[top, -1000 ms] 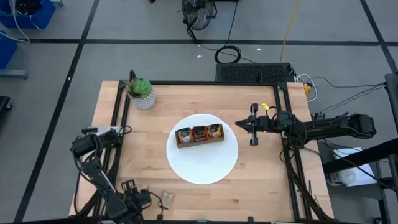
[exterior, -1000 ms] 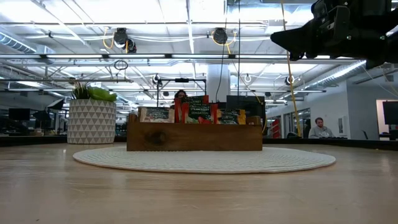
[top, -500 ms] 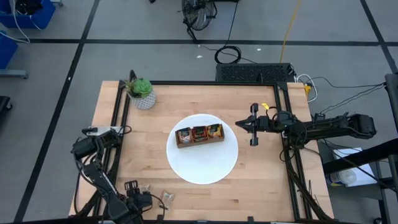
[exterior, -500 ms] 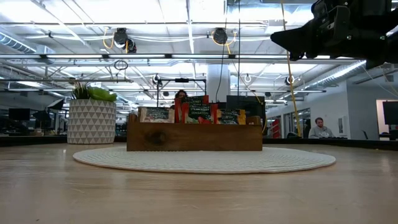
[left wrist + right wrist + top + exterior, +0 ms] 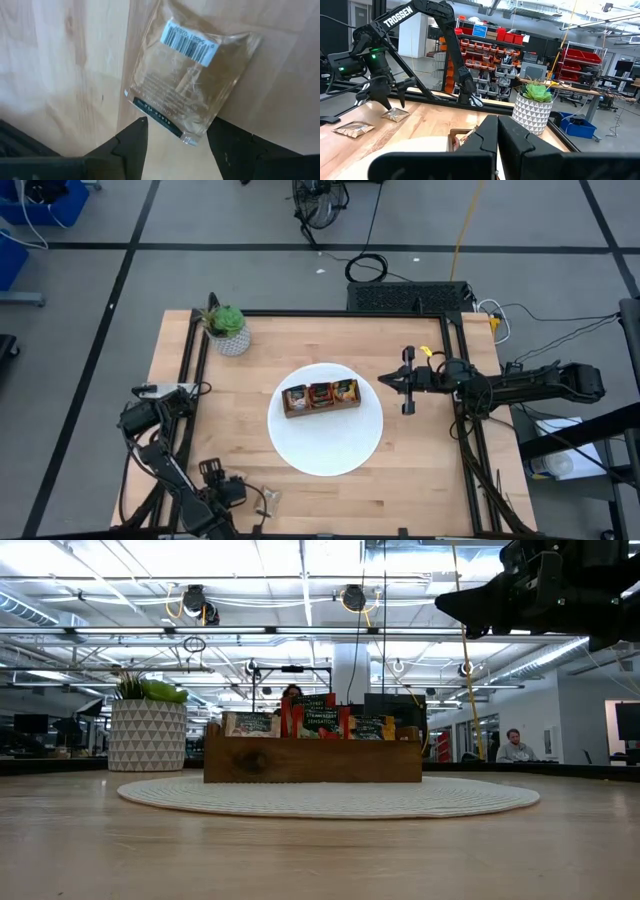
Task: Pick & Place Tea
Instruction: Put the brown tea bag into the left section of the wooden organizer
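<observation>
A pale beige tea sachet [image 5: 190,85] with a barcode lies flat on the wood near the table's near left corner, also visible in the right wrist view [image 5: 396,115]. My left gripper [image 5: 177,142] hovers over it, pointing steeply down and open, a finger standing on either side of the sachet's near edge without touching. A second sachet [image 5: 268,498] lies flat beside it. More tea sachets [image 5: 320,718] stand in the wooden tray [image 5: 321,396] on the white plate [image 5: 330,445]. My right gripper [image 5: 385,380] waits shut above the plate's right rim.
A potted plant [image 5: 228,330] stands at the far left of the table. Black frame rails [image 5: 190,400] run along the table's left and right sides. Bare wood lies between the plate and the near edge.
My left gripper has tipped and rolled a little over the beige sachet while staying open. The sachets have not moved.
</observation>
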